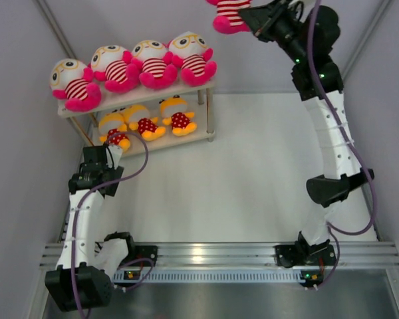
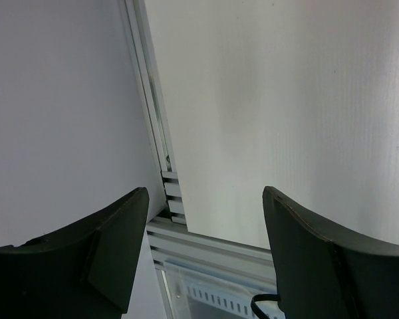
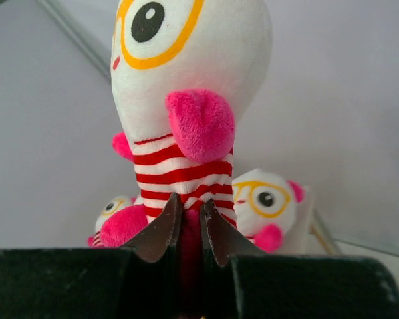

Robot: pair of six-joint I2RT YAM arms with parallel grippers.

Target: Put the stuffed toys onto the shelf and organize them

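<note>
The shelf (image 1: 203, 85) stands at the back left. Several striped plush with white heads and yellow glasses (image 1: 154, 64) sit in a row on its top board. Three orange-yellow plush in red polka-dot outfits (image 1: 143, 121) sit on the lower board. My right gripper (image 1: 247, 17) is raised at the top edge, right of the shelf, shut on a fifth striped plush (image 1: 229, 14). The right wrist view shows the gripper (image 3: 191, 206) pinching that plush (image 3: 186, 86) low on its body, with shelf plush (image 3: 266, 199) behind. My left gripper (image 2: 206, 199) is open and empty, near the shelf's left front corner (image 1: 110, 156).
White walls close in the table (image 1: 253, 166) at the left, back and right. An aluminium rail (image 1: 213, 252) runs along the near edge, with both arm bases on it. A metal frame rail (image 2: 149, 106) runs past the left gripper.
</note>
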